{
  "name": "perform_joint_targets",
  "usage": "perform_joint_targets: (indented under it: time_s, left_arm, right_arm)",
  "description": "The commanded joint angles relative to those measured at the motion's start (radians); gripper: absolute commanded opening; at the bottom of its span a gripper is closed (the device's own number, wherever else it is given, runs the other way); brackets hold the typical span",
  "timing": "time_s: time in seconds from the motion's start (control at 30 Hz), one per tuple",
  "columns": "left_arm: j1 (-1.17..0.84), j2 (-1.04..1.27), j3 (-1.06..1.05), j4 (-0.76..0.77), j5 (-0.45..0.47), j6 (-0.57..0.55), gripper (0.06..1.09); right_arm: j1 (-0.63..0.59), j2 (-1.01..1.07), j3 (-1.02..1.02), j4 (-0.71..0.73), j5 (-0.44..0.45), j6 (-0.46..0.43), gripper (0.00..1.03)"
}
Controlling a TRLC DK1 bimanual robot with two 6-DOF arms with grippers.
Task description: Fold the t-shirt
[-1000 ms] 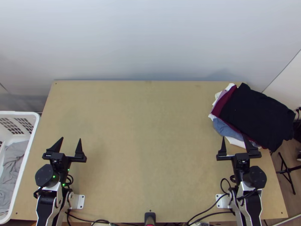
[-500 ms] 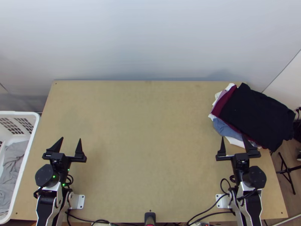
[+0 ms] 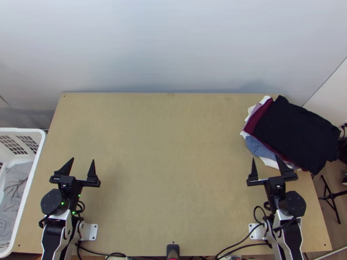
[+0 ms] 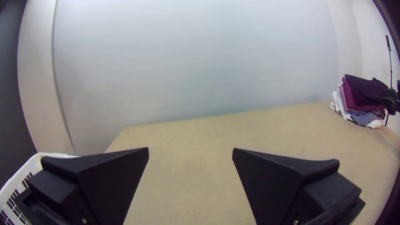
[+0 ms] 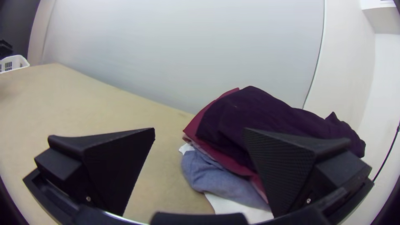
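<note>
Seen from above with black flat-fingered left gripper (image 3: pixel 83 159) and right gripper (image 3: pixel 265 157) open at eight and four o'clock; with multicoloured cloth stack (image 3: pixel 259 117), part-hidden, at three.

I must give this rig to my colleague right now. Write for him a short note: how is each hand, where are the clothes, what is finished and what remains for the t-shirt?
Left hand: open, holding nothing, near the basket side.
Right hand: open, holding nothing, at the near side of the pile.
Clothes: grey cloth bunched in the white basket; stacked pile at far right, dark cloth on top, partly past the table edge.
Done: no fold under way; which piece is the t-shirt, I cannot tell.
Left: probably take the grey cloth, spread it, fold it.
</note>
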Motion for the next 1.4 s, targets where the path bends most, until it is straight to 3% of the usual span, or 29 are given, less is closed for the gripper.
perform_joint_targets:
  time_s: [0.0,0.13,0.33,0.73,1.03,1.13,1.27,1.37]
  left_arm:
    - [-0.007,0.0,0.0,0.0,0.0,-0.041,1.04]
    - [-0.012,0.0,0.0,0.0,0.0,-0.088,1.04]
    - [-0.007,-0.003,0.0,0.005,-0.001,-0.065,1.04]
    - [-0.013,0.071,0.081,0.007,0.002,0.087,1.03]
    - [0.12,0.348,0.385,-0.158,-0.001,0.13,1.03]
    - [0.268,0.49,0.489,-0.219,-0.001,0.226,1.03]
    - [0.567,0.827,0.693,-0.391,0.029,0.327,1.03]
    - [0.788,1.02,0.781,-0.383,0.06,0.406,1.03]
  right_arm:
    - [0.077,-0.002,0.0,0.0,-0.003,0.002,0.99]
    - [0.114,0.001,0.0,0.0,-0.003,-0.015,0.98]
    - [0.162,0.03,0.005,-0.014,-0.001,-0.035,0.98]
    - [0.027,0.19,0.083,-0.055,-0.003,-0.024,0.98]
    - [0.011,0.533,0.534,-0.406,-0.018,0.049,0.98]
    - [-0.01,0.699,0.723,-0.558,-0.003,0.059,0.98]
    - [0.002,0.904,1.014,-0.787,-0.003,0.167,0.98]
    - [0.025,1.015,1.165,-0.89,-0.001,0.161,0.98]
